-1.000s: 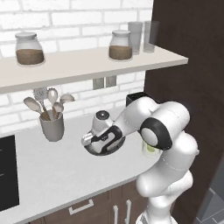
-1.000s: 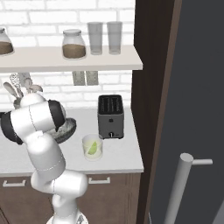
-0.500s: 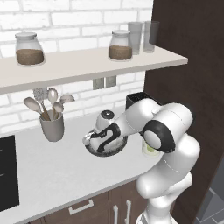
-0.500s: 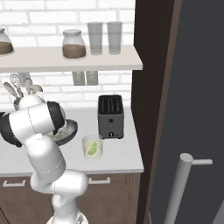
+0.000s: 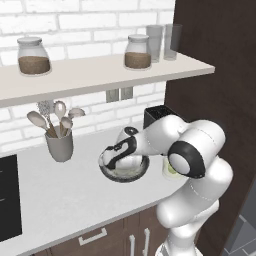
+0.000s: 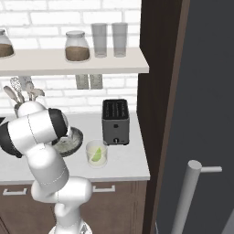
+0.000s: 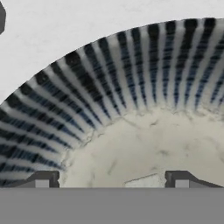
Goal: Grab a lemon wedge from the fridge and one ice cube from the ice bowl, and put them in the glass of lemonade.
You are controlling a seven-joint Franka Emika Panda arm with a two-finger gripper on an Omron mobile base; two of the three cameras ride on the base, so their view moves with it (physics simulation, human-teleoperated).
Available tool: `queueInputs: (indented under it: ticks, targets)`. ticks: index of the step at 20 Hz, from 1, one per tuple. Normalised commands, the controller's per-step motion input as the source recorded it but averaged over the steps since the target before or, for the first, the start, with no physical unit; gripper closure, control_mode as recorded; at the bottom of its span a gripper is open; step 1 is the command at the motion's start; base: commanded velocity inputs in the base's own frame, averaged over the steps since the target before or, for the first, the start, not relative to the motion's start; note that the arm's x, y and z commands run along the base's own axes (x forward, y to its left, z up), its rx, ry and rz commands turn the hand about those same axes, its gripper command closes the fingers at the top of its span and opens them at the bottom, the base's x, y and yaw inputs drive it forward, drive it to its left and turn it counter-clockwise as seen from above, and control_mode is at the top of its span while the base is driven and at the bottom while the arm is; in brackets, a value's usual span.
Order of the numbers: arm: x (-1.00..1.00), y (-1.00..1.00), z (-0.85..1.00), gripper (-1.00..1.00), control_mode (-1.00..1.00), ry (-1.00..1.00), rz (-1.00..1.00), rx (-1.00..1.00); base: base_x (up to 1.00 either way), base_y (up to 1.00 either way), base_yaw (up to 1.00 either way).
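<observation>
You're looking at a white brick wall [image 5: 100, 10] behind a pale speckled counter [image 5: 60, 195], with a long pale shelf [image 5: 100, 75] above it. Dark brown cabinets [image 6: 114, 201] sit below, and a tall dark wood panel [image 6: 157, 91] closes the counter's right end.

Evenly lit rendered kitchen, bright and flat, no glare. No clear shadows fall under the shelf [image 5: 115, 75] onto the brick wall or below the arm onto the pale counter [image 5: 55, 195]. The right side of both base views is dark. The hand view is sharp but very close, the bowl [image 7: 109, 92] stripes coarse and slightly pixelated.
</observation>
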Motion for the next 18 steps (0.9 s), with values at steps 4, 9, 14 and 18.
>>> queueInputs:
  ticks: [4,9,14,18]
  targets:
    - [-0.35,-0.22,-0.33,-1.0,-1.0,0.02,-0.05,0.08,0.0,0.0,0.0]
    - [-0.09,-0.05,-0.23,-1.0,-1.0,0.04,-0.02,0.04,0.0,0.0,0.0]
    - [0.0,-0.07,-0.32,-1.0,-1.0,0.03,0.0,0.03,0.0,0.0,0.0]
    - [0.0,-0.01,-0.31,-1.0,-1.0,0.05,0.0,0.01,0.0,0.0,0.0]
